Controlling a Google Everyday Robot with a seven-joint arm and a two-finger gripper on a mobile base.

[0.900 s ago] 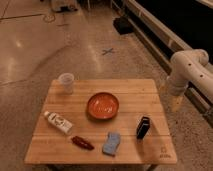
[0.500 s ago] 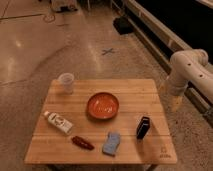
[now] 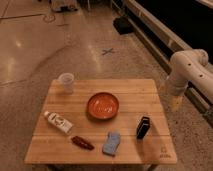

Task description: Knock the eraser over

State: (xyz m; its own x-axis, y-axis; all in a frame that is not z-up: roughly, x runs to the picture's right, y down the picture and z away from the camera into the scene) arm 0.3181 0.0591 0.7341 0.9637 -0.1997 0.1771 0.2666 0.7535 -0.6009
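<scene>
Near the front right part of the wooden table [image 3: 135, 90], the eraser [image 3: 143, 127] stands upright, apart from the blue pad [image 3: 111, 143] at its left and the orange bowl [image 3: 103, 106] behind it. The gripper [image 3: 175, 102] hangs beyond the table's right edge, well apart from the eraser; it is partly open. For a good knock, it should probably come in from the right and push the eraser's upper part, so that it tips and does not slide.
</scene>
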